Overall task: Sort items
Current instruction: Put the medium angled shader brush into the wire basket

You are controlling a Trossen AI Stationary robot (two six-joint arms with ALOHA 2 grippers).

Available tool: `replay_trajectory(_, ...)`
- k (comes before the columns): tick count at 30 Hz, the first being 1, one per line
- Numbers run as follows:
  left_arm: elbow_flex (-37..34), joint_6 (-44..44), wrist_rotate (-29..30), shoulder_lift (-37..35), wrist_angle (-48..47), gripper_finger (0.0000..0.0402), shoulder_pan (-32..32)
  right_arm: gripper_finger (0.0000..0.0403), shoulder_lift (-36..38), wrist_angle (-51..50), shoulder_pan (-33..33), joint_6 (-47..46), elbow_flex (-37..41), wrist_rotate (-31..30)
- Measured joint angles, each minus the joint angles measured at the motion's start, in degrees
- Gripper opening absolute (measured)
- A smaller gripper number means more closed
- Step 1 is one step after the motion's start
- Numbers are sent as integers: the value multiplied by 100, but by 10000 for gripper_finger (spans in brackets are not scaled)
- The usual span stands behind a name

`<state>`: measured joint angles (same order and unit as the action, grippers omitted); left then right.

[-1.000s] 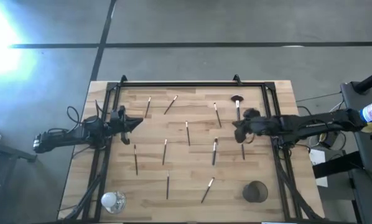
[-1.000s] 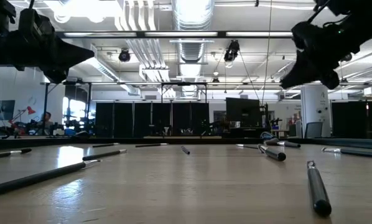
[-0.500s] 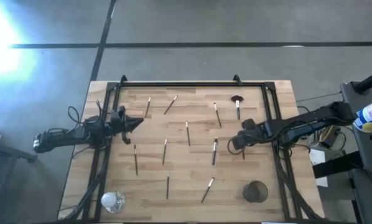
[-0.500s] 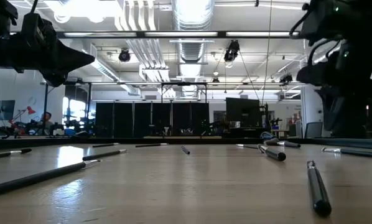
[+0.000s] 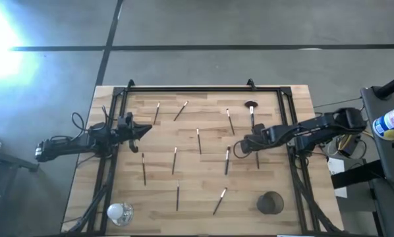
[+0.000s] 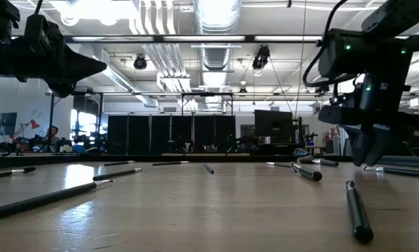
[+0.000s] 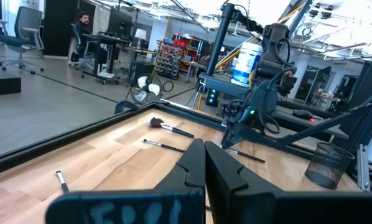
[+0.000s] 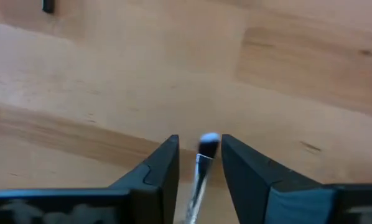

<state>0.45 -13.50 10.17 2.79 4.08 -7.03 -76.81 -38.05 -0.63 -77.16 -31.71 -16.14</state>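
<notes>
Several slim brushes lie flat and scattered on the wooden table (image 5: 203, 178); one with a wide round dark head (image 5: 251, 106) lies at the far right. My right gripper (image 5: 240, 149) points down close over the table at mid-right, open. In the right wrist view its fingers (image 8: 167, 163) stand on either side of one brush's pale tip (image 8: 208, 142) with a small gap on each side. My left gripper (image 5: 146, 130) hovers shut above the table's left edge, nothing in it.
A dark round cup (image 5: 270, 203) stands at the near right and a shiny silver cup (image 5: 119, 212) at the near left corner. A black frame (image 5: 190, 90) borders the table. Another brush (image 5: 257, 160) lies just left of my right gripper.
My right gripper has come down toward the table and gone a little toward the left and near edges, tipping from a level pose to pointing down over a brush. The brushes have stayed where they were.
</notes>
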Motion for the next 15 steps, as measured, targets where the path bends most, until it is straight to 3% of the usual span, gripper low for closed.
replay_trajectory(8,-4,-41,0,2,-11,0,-1,54,-388,172,27,71,-28,117)
replay_trajectory(15,-7,-50,0,4,-15,0,-2,14,-233,271,28,486,-9,185)
